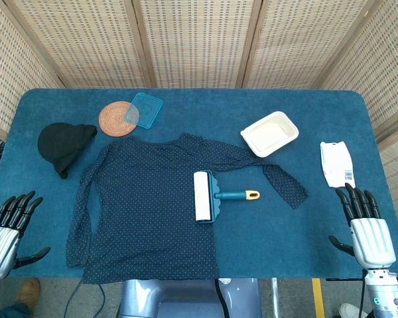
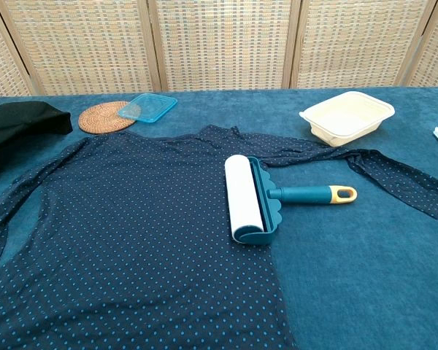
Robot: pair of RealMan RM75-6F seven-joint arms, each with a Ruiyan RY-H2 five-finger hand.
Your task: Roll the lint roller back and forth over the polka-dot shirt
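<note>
A navy polka-dot shirt [image 1: 146, 205] [image 2: 124, 233] lies flat on the blue table, one sleeve stretching right. The lint roller [image 1: 209, 196] [image 2: 252, 198], with a white roll, teal body and yellow-tipped handle pointing right, rests on the shirt's right edge. My left hand [image 1: 10, 228] hovers at the table's front left corner, fingers apart and empty. My right hand [image 1: 366, 225] is at the front right, fingers extended and holding nothing. Neither hand touches the roller or shirt. The chest view shows no hands.
A black beanie [image 1: 65, 146] lies at the left. A woven coaster [image 1: 116, 119] and clear blue lid [image 1: 144, 110] sit at the back. A white tray [image 1: 270, 133] stands right of centre, a white packet [image 1: 335, 163] near the right edge.
</note>
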